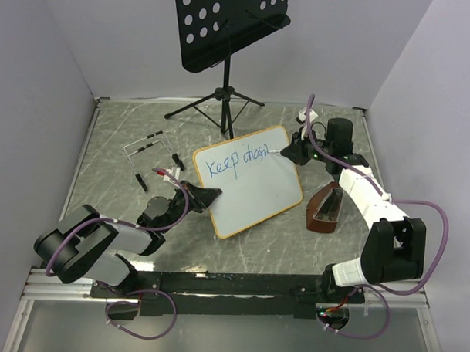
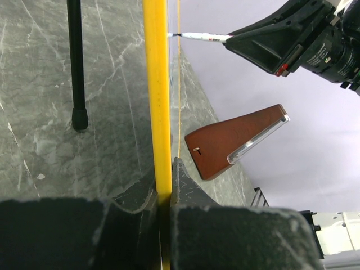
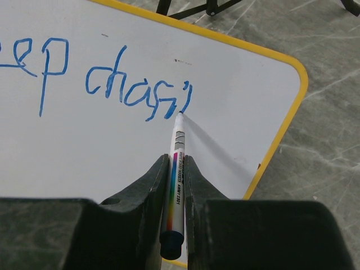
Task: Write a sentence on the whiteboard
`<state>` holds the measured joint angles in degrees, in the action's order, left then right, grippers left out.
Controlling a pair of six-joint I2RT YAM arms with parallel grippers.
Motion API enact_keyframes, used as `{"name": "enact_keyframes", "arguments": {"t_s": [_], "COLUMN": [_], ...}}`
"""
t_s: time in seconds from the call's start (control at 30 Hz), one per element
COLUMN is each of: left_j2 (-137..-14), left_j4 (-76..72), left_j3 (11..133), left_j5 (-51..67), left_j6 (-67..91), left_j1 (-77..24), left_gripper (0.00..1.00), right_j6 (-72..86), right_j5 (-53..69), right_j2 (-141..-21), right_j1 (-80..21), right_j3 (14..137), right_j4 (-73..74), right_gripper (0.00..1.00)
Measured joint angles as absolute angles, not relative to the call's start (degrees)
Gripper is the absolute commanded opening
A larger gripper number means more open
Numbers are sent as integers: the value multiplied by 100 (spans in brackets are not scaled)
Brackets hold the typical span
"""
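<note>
The whiteboard [image 1: 253, 196] with its light-orange frame is held tilted above the table. Blue lettering [image 1: 237, 162] on it reads "Keep chasi"; in the right wrist view the lettering [image 3: 138, 93] ends at the marker tip. My left gripper [image 1: 207, 196] is shut on the board's near-left frame edge [image 2: 157, 101], seen edge-on. My right gripper [image 1: 296, 153] is shut on a white marker [image 3: 177, 185], and its tip touches the board [image 3: 236, 84] right after the last stroke. The marker also shows in the left wrist view [image 2: 199, 37].
A black perforated music stand [image 1: 225, 25] on a tripod stands at the back. A brown metronome-like wedge [image 1: 325, 208] lies right of the board. A wire rack [image 1: 147, 146] and small black pieces lie at the left.
</note>
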<state>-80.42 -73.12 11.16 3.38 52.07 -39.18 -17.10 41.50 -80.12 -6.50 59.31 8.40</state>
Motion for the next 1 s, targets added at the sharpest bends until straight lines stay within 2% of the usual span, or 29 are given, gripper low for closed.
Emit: {"name": "enact_keyframes", "arguments": {"t_s": [0.43,1.0], "left_j2": [-8042,-8042], "left_j4": [-7314,-7308], "left_j3": [1116,1116], "left_j5": [338,333], "left_j6": [5201,5218], "left_j1": [-3918,-3918], "left_gripper": [1,1], "right_j6": [-1520,-1754], "right_j5": [4091,4010], "right_j2": [-8353,-8300], "right_j1": [-650,-578], "right_j3": [6372,6320], "right_j4": [770,937], "right_gripper": [0,0]}}
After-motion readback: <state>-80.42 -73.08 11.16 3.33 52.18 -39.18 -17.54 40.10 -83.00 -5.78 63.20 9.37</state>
